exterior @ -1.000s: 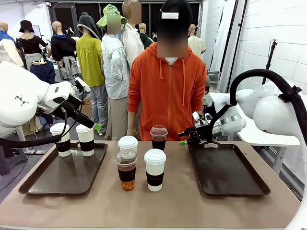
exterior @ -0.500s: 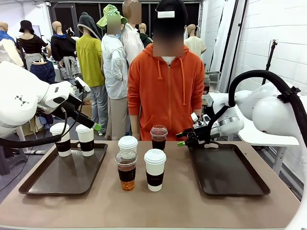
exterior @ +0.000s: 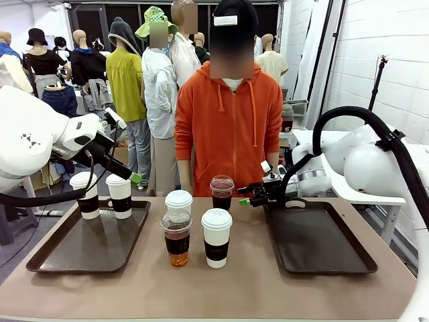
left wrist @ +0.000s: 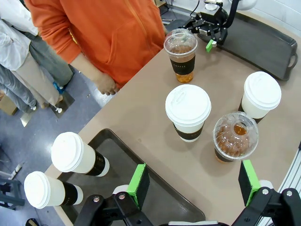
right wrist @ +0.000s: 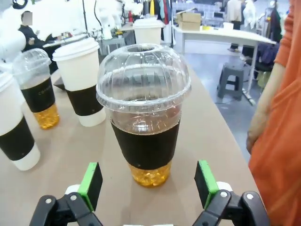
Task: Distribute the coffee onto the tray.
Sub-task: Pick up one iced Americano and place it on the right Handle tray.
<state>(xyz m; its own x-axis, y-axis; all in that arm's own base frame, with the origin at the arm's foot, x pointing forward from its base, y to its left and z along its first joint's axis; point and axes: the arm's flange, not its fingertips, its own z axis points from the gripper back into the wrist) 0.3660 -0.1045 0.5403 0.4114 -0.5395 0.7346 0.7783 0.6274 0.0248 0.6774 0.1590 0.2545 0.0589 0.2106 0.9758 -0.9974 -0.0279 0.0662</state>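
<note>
Clear domed cup (right wrist: 143,117) just before spread right gripper (right wrist: 148,181), apparently untouched.

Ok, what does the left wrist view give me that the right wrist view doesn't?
Left wrist, not right wrist: the left gripper, jaws open above a corner of the left tray, and the right tray. Right wrist, not left wrist: the gaps between the far dome cup and the right gripper, jaws open either side. Both: that cup, the near dome cup and two white cups on the table.
</note>
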